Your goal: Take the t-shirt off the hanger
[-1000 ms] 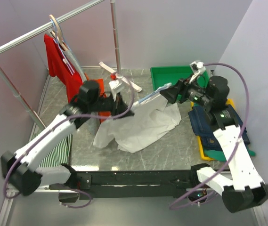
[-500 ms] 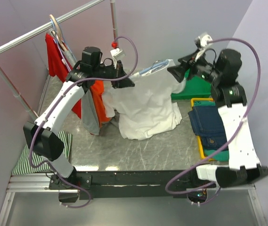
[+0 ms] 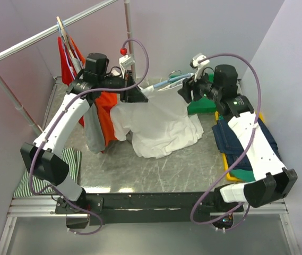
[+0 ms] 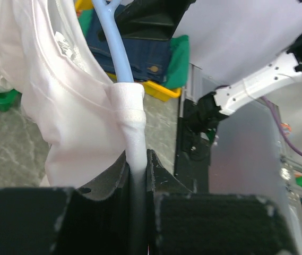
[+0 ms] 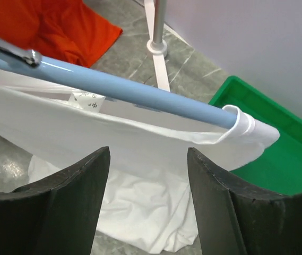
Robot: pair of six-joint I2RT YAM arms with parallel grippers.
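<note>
Overhead, the left gripper [image 3: 138, 96] is raised above the grey marbled tabletop [image 3: 182, 164], closed on one end of a light blue plastic hanger [image 3: 167, 83]. A white cotton t-shirt [image 3: 158, 125] hangs from that hanger, its lower part bunched on the table. The right gripper [image 3: 185, 91] sits at the hanger's other end, just in front of a green plastic bin [image 3: 204, 106]. From the left wrist, the black fingers [image 4: 108, 180] are pressed together on the shirt-wrapped tip of the hanger, and the blue arm rises out of the cloth above them. From the right wrist, the two fingers [image 5: 71, 207] stand wide apart with nothing clamped. The blue bar crosses just beyond them, with the shirt's shoulder looped over its tip.
</note>
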